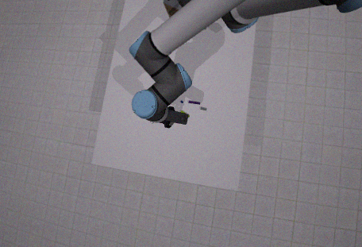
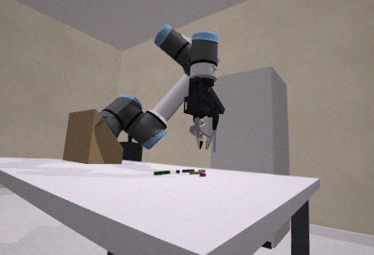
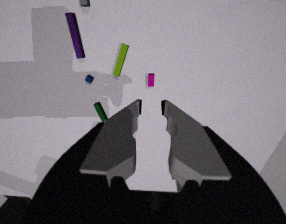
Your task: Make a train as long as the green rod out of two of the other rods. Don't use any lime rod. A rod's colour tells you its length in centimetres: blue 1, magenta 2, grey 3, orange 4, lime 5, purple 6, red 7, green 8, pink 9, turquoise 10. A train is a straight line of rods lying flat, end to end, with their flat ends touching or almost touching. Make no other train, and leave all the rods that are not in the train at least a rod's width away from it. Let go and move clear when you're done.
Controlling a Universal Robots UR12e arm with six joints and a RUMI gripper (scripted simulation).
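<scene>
Seen left to right in the exterior view, the green rod [image 2: 161,173] [image 3: 100,112] is partly hidden by the fingers [image 2: 207,142] in the wrist view. The purple rod [image 1: 194,102] [image 2: 188,170] [image 3: 75,35], probably light and stiff, is best gripped mid-length. Toward the table's [image 1: 159,146] [image 2: 164,204] [image 3: 234,60] right corner, the short magenta rod [image 2: 202,175] [image 3: 151,80] could be tipped easily. The fingers are narrowly parted, nothing held.

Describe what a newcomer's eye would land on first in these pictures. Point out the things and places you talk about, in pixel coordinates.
Probably the big arm with its blue joint caps, reaching over the white table [image 1: 167,154] [image 2: 164,204], its gripper [image 2: 205,144] [image 3: 151,101] hanging above the surface. Next, in the wrist view, the vivid magenta rod [image 3: 151,80] ahead of the fingertips, with the lime rod [image 3: 121,60] and the longer purple rod [image 3: 75,35] to its left.
</scene>
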